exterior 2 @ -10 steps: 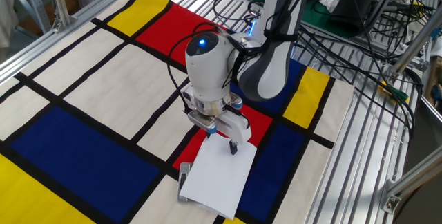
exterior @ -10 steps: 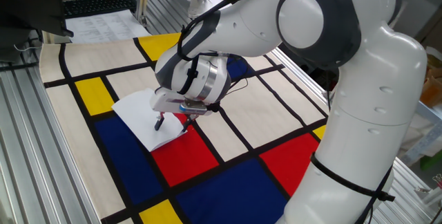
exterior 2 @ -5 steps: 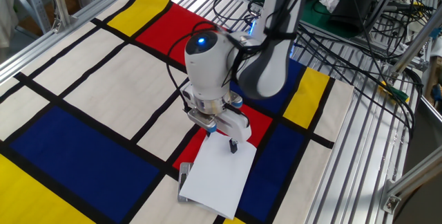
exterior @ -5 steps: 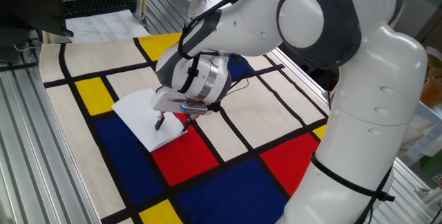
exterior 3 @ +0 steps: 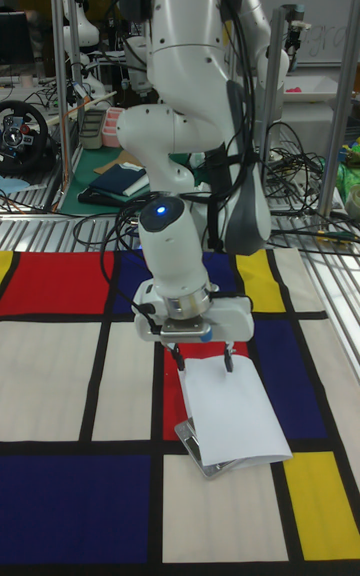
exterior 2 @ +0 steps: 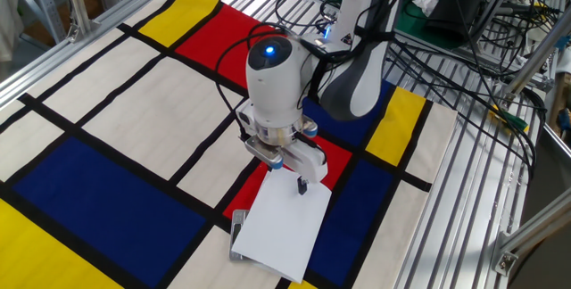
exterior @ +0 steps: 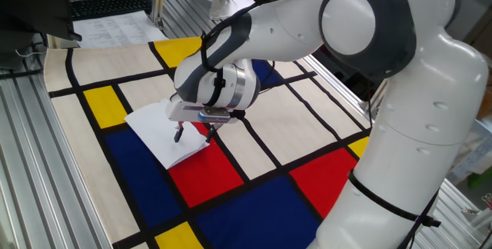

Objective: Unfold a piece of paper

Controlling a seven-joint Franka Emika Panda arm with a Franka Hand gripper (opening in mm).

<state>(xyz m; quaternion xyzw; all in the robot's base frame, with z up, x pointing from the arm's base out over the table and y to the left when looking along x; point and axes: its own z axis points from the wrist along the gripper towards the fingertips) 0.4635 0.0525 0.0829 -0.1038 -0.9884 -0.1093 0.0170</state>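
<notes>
The piece of paper (exterior: 156, 128) (exterior 2: 282, 227) (exterior 3: 235, 411) is a blank white sheet lying folded on the coloured mat. One side of it rests on a small flat silver object. My gripper (exterior: 194, 131) (exterior 2: 287, 175) (exterior 3: 205, 361) points down over the sheet's edge nearest the arm. It is open, with its fingers spread wide. One dark fingertip (exterior: 178, 134) (exterior 2: 302, 185) hangs over the white sheet, and the other is beside the sheet over the red patch. Nothing is held between them.
The mat (exterior: 254, 180) of red, blue, yellow and cream patches covers the table. A keyboard (exterior: 108, 5) and printed sheets (exterior: 115, 26) lie at the far corner. Cables (exterior 2: 446, 57) trail over the metal rails behind the arm's base.
The wrist has shifted slightly and risen a little above the sheet's edge. The fingers stay spread and the paper has not moved.
</notes>
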